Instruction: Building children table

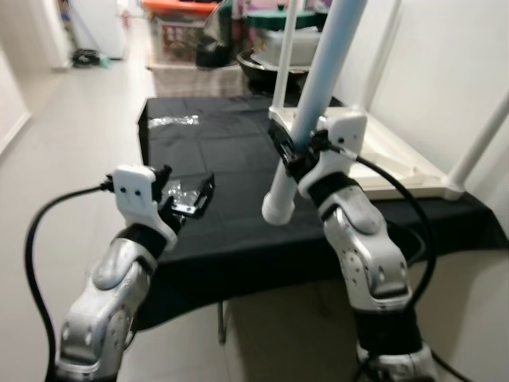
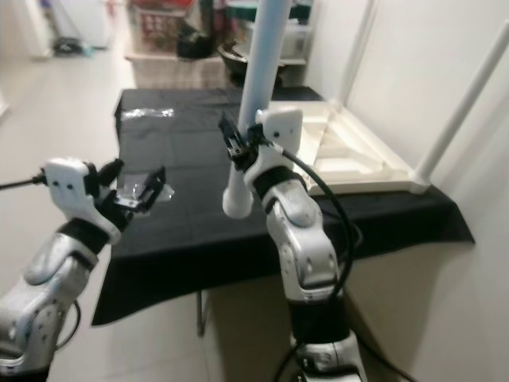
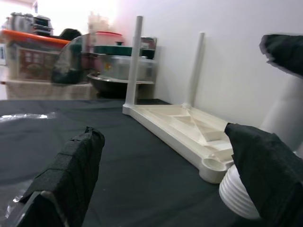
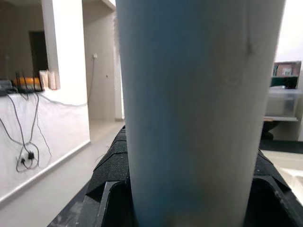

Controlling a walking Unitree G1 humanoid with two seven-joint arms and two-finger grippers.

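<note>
Left gripper [image 1: 189, 196]: spread wide, empty, over the black cloth [image 1: 231, 159].
Right gripper [image 1: 296, 151]: clamped on the leg [image 1: 314, 95], tilted, lower end free.
Tabletop [image 1: 398, 163]: upside down beyond, other legs fitted.
Risk: leg may miss the socket and slip.

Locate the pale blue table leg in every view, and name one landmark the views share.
Left eye view: table leg right of centre, held by the right gripper.
Right eye view: leg near centre.
Left wrist view: its ribbed end at lower right.
Right wrist view: leg up close.
Landmark: white tabletop.
</note>
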